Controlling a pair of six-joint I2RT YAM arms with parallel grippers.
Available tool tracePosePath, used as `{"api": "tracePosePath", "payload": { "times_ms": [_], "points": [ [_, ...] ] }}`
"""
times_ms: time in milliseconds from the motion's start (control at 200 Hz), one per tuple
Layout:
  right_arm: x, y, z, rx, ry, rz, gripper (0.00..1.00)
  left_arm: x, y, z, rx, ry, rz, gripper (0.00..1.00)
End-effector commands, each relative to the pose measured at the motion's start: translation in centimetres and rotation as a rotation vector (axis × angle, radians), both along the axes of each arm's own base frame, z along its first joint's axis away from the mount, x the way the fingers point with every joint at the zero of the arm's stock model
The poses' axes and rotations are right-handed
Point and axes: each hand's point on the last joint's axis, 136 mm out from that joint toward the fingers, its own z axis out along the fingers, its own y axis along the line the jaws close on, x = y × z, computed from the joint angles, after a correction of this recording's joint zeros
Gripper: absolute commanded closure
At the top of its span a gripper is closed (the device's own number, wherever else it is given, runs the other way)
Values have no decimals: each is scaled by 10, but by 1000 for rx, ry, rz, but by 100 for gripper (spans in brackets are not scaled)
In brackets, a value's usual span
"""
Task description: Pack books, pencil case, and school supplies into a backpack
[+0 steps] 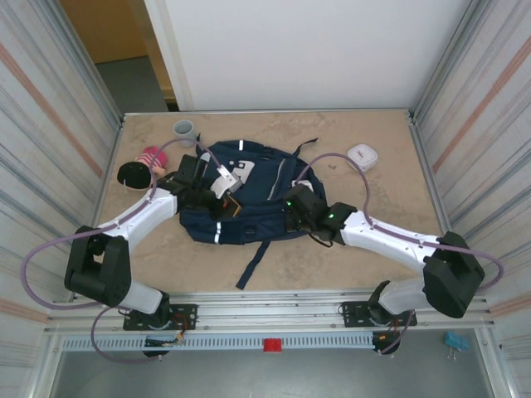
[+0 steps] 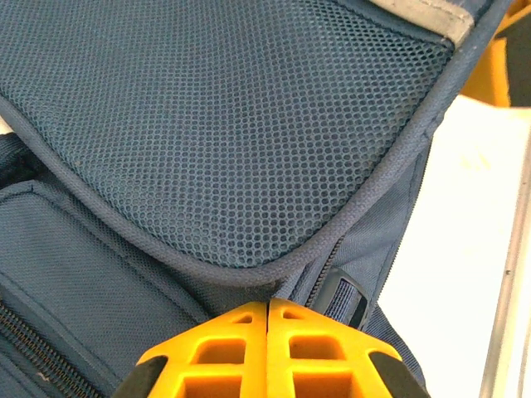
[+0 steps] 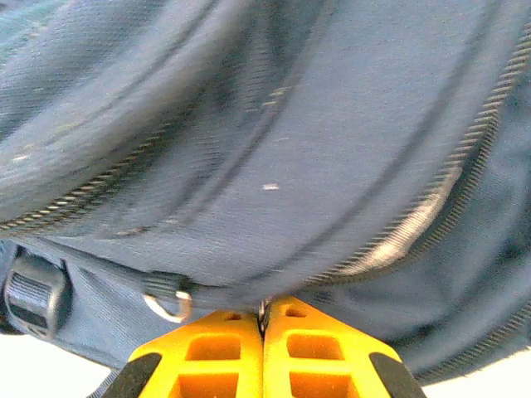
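Note:
The navy backpack (image 1: 253,178) lies flat in the middle of the table, straps trailing toward the near edge. My left gripper (image 1: 233,205) is at its left side. In the left wrist view its yellow fingers (image 2: 224,348) are pressed together, pinching the backpack (image 2: 207,124) at the piping under the mesh pocket, beside a strap buckle (image 2: 344,298). My right gripper (image 1: 290,214) is at the bag's lower right. Its fingers (image 3: 315,352) are shut on a small metal zipper pull (image 3: 264,310) of the backpack (image 3: 265,149). The books are out of view.
A grey cup (image 1: 183,129) stands at the back left. A pink striped item (image 1: 149,156) and a black rounded item (image 1: 131,174) lie left of the bag. A small white box (image 1: 362,155) sits at the back right. Metal walls close in both sides.

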Motion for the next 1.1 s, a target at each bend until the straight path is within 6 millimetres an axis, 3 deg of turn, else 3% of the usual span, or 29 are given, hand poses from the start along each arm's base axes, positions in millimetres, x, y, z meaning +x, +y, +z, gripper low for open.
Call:
{"api": "tracePosePath", "payload": {
  "times_ms": [0,100,175,230,296,406,551,702,877,962,1092],
  "points": [
    [-15,4,-6,12,75,156,100,10,17,12,37,-29,66,100],
    [-22,25,-1,83,137,258,100,4,2,43,-124,13,90,70],
    [-22,34,2,101,156,292,100,3,1,63,-219,67,206,49],
    [-22,36,2,97,167,299,100,4,12,64,-223,132,367,40],
    [-20,36,3,88,171,298,100,7,40,55,-170,206,628,33],
    [-18,35,4,71,174,304,100,-10,75,31,-97,345,915,29],
    [-21,39,4,71,188,322,100,-35,88,2,-141,485,1100,29],
    [-35,51,3,71,200,369,100,-45,103,-18,-139,514,1207,26],
    [-64,70,0,47,247,463,100,-26,92,-33,-222,553,1167,25],
    [-78,81,2,48,257,500,100,-7,79,-28,-279,529,1107,25],
    [-88,98,5,77,255,516,100,25,76,-21,-291,455,1097,25]
  ]
}}
